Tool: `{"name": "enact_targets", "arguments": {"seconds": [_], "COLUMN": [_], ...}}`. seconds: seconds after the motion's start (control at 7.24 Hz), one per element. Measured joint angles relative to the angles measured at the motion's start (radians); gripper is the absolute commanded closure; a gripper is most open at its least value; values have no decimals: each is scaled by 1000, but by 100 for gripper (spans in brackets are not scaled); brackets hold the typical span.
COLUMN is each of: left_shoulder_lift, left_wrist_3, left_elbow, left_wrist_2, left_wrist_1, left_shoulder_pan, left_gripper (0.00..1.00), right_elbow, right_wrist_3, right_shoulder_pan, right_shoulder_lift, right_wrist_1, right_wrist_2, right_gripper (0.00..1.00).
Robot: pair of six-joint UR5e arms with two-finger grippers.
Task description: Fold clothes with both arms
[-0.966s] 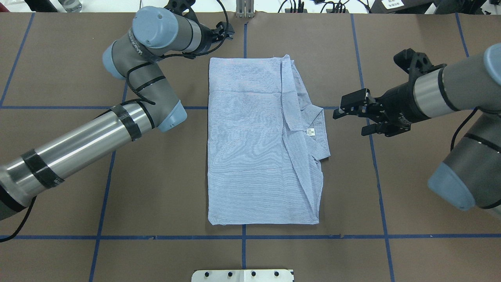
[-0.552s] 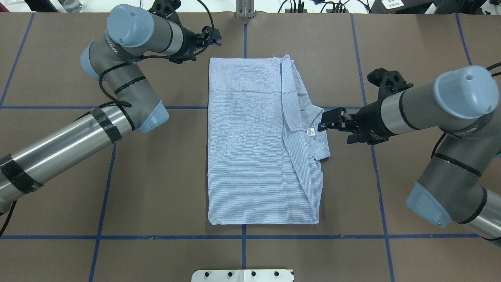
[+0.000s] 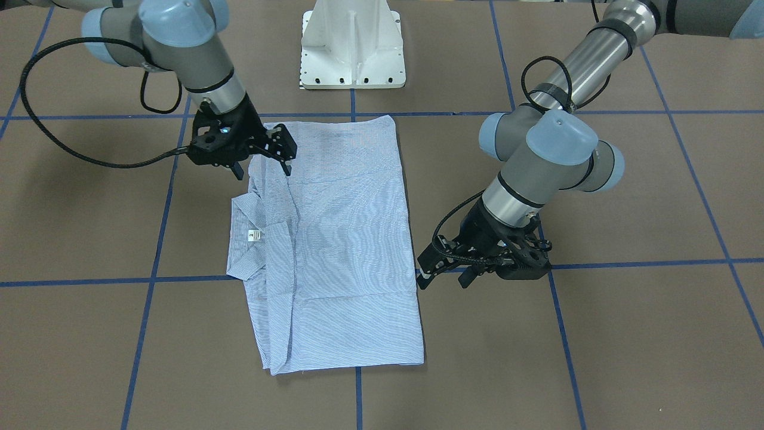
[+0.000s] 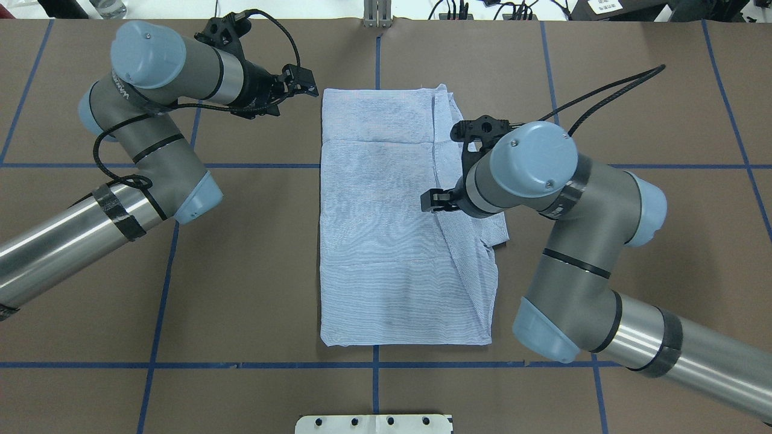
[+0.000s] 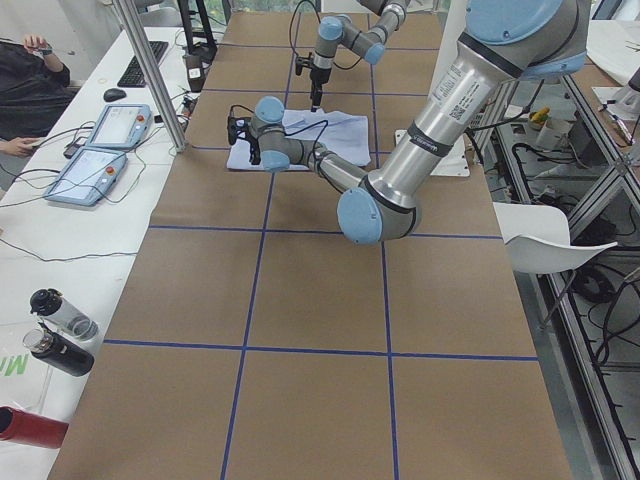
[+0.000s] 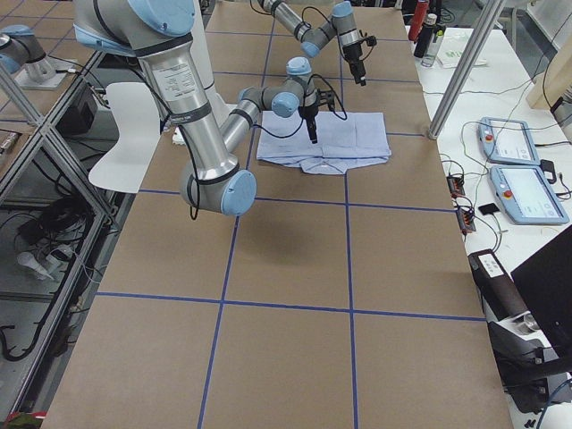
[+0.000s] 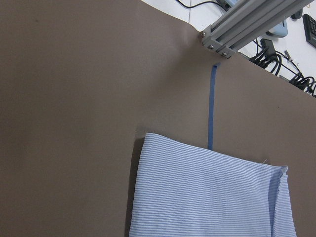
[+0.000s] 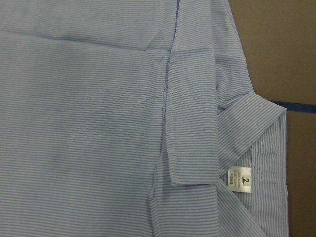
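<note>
Shirt (image 4: 386, 241) on table (image 4: 241, 271) — right gripper (image 3: 263, 162) above it, left gripper (image 4: 307, 84) beside

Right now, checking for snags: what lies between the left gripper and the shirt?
Only bare brown table separates the left gripper from the shirt, seen in the overhead view.

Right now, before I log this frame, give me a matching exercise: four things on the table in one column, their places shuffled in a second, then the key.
Things
1. left gripper
2. right gripper
3. neck label
4. white base plate

Places
A. over the shirt, next to the collar
B. over bare table, beside the shirt's edge
C. inside the collar, facing up
D. at the robot's side of the table, clear of the shirt

Pairs: 1-B, 2-A, 3-C, 4-D
</note>
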Motion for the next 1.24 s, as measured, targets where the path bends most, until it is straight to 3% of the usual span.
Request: {"name": "enact_targets", "arguments": {"seconds": [0.55, 1.24], "left_shoulder_lift": [3, 6], "left_wrist_3": [-3, -3], "left_elbow": [-1, -1], "left_wrist_2": [0, 0], "left_wrist_1": [-10, -13], "left_shoulder_pan": [8, 10], "left_gripper": [0, 0], "right_elbow": [-135, -183], "right_wrist_3": [-94, -150], "right_shoulder_pan": [-42, -45], "right_shoulder_lift": [54, 74], "right_wrist_1": [-12, -46], "right_wrist_2": [-115, -141], "right_gripper": [0, 0]}}
